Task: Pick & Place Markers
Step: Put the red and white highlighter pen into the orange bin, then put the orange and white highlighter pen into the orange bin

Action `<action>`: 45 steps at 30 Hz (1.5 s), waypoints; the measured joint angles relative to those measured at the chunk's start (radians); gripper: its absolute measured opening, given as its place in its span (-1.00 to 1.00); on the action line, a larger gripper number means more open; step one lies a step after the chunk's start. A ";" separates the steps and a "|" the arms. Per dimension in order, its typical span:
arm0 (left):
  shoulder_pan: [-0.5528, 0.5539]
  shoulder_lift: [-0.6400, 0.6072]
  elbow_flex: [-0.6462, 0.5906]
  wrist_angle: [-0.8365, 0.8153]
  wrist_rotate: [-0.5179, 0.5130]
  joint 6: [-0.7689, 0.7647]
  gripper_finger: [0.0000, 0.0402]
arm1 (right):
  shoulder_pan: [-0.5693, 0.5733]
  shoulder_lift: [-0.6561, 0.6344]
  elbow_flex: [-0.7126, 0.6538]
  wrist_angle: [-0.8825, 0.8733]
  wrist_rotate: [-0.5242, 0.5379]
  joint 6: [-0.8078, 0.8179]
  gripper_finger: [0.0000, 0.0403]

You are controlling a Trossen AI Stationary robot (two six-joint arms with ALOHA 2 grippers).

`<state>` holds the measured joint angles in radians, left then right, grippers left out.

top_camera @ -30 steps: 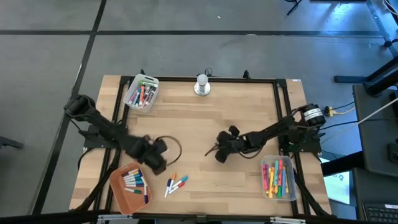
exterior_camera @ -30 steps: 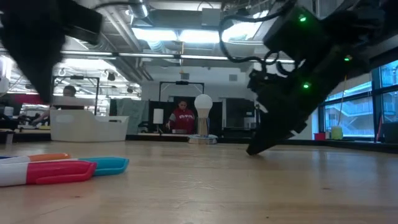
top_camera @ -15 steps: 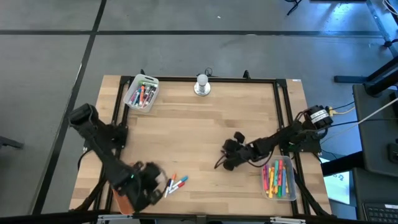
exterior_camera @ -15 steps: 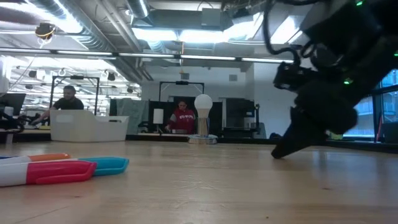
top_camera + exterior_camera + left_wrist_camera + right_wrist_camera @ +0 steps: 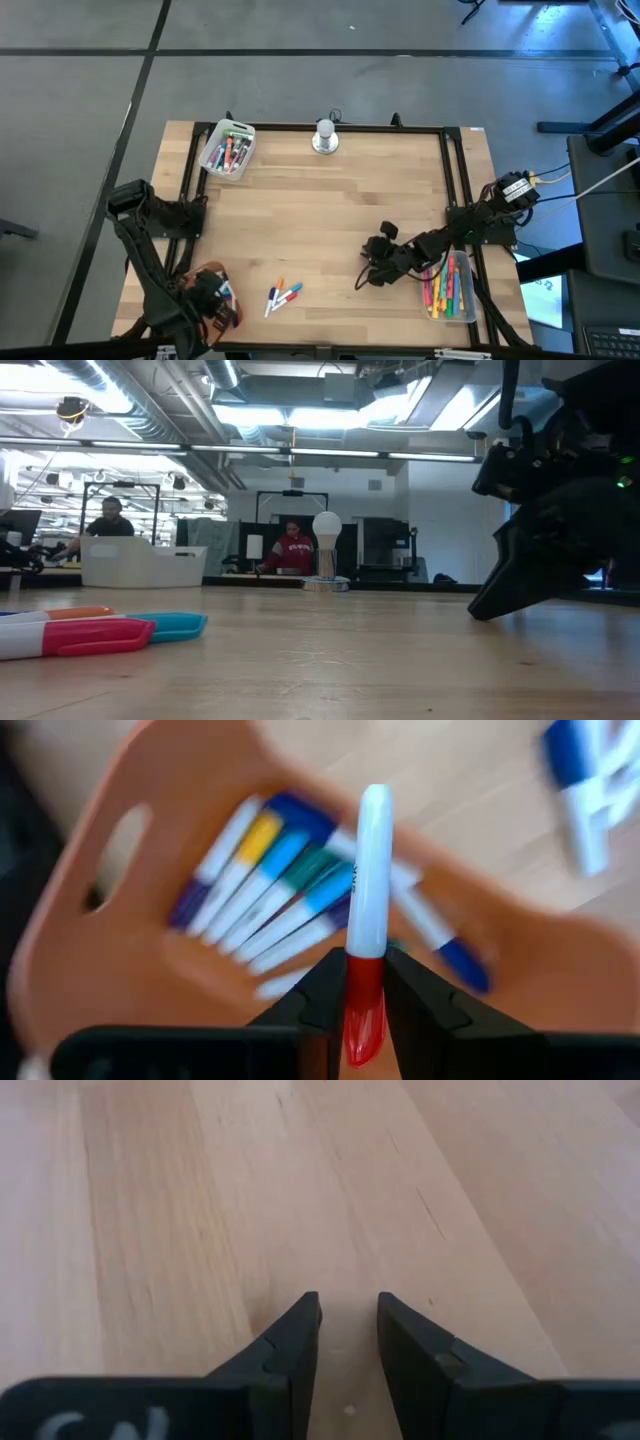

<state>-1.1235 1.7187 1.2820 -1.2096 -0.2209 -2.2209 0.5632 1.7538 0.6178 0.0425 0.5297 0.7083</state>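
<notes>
From above, your left end effector (image 5: pixel 205 300) hangs over the orange tray (image 5: pixel 222 322) at the surface's (image 5: pixel 330 210) seven o'clock corner. Loose markers (image 5: pixel 283 296) lie just right of it. Your right end effector (image 5: pixel 372 280) sits at four o'clock, beside the clear tray (image 5: pixel 468 290) of colored markers.

At surface level, you see a red-capped and a blue-capped marker (image 5: pixel 95 632) lying at left.

Your left wrist camera shows the fingers (image 5: pixel 318 995) grasping a white marker (image 5: pixel 368 910) by its red cap, above the tray's markers.

Your right wrist camera shows the fingers (image 5: pixel 300 1340) slightly parted, holding nothing, over bare wood.
</notes>
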 joint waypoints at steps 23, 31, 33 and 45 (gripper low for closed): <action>0.103 0.050 -0.001 -0.152 -0.002 0.056 -0.35 | 0.026 0.000 0.000 -0.007 -0.001 0.020 -0.47; 0.229 0.042 0.065 -0.150 -0.259 0.138 -0.36 | 0.026 0.000 0.000 -0.007 -0.002 0.024 -0.47; 0.264 0.040 0.093 -0.114 -0.340 0.223 -0.38 | 0.030 0.000 0.000 -0.007 -0.002 0.024 -0.47; 0.435 0.228 0.099 0.203 -0.177 0.531 -0.54 | 0.109 0.000 0.000 -0.022 0.013 0.071 -0.47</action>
<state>-0.6884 1.9470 1.3809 -1.0063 -0.3980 -1.6895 0.6721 1.7538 0.6178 0.0204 0.5426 0.7795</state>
